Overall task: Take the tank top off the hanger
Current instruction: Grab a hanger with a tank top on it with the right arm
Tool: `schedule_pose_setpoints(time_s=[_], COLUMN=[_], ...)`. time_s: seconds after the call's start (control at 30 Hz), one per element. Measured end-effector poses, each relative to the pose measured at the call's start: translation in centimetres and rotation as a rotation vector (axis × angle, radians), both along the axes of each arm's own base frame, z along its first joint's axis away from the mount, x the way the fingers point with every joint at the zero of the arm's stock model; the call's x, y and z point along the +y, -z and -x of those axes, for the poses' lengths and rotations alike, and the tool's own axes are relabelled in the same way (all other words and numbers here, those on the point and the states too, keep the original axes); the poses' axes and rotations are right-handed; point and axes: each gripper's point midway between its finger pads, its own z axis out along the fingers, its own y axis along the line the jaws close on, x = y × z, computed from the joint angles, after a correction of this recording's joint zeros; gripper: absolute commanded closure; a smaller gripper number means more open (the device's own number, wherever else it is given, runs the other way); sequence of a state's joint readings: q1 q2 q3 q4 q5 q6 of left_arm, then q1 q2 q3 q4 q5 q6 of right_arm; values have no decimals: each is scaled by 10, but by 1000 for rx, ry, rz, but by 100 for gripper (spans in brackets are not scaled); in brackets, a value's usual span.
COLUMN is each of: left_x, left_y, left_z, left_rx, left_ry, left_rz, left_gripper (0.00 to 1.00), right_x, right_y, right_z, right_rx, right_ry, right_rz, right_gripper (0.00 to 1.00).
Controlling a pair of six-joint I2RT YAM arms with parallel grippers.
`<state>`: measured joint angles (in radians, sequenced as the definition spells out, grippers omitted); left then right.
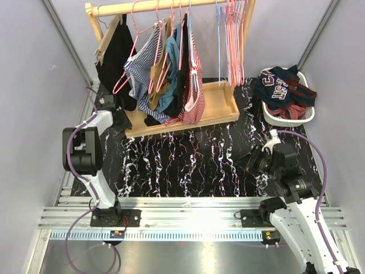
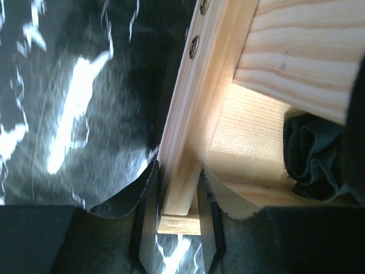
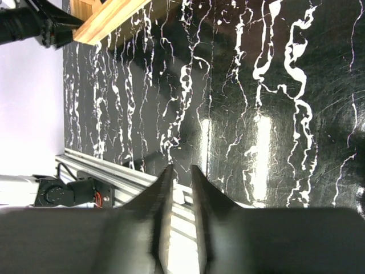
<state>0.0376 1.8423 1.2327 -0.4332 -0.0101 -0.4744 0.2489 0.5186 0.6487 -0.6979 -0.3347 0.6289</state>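
The left pincer (image 2: 178, 191) is opening around the edge board of the wooden rack (image 1: 188, 117), at the left corner of its base, with one finger on each side of the board. The tank top (image 1: 141, 65), blue-and-white striped, hangs on a pink hanger (image 1: 122, 80) from the rack's rail, crowded against the other garments there and well apart from both pincers. The right pincer (image 3: 181, 171) hovers well above the black marbled bench (image 1: 188, 165) near the white basket (image 1: 288, 119) of clothes, its fingers narrowly parted and grasping nothing.
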Motion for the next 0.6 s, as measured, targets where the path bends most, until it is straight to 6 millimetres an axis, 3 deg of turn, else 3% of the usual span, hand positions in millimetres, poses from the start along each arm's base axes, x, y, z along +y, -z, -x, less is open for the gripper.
schedule_pose_setpoints(time_s=[0.07, 0.13, 0.4, 0.6], left_x=[0, 3, 8, -12], left_y=[-2, -12, -64, -93], left_z=[9, 17, 16, 46], left_rx=[14, 8, -162, -261], left_ry=[-18, -37, -59, -31], left_rz=[9, 12, 13, 88], left_gripper=[33, 1, 1, 1], right_x=[0, 0, 5, 15], right_y=[2, 4, 13, 13], right_z=[0, -1, -5, -8], right_rx=[2, 0, 3, -7], right_ry=[0, -3, -28, -98], right_rz=[0, 1, -6, -12], right_gripper=[65, 57, 47, 39])
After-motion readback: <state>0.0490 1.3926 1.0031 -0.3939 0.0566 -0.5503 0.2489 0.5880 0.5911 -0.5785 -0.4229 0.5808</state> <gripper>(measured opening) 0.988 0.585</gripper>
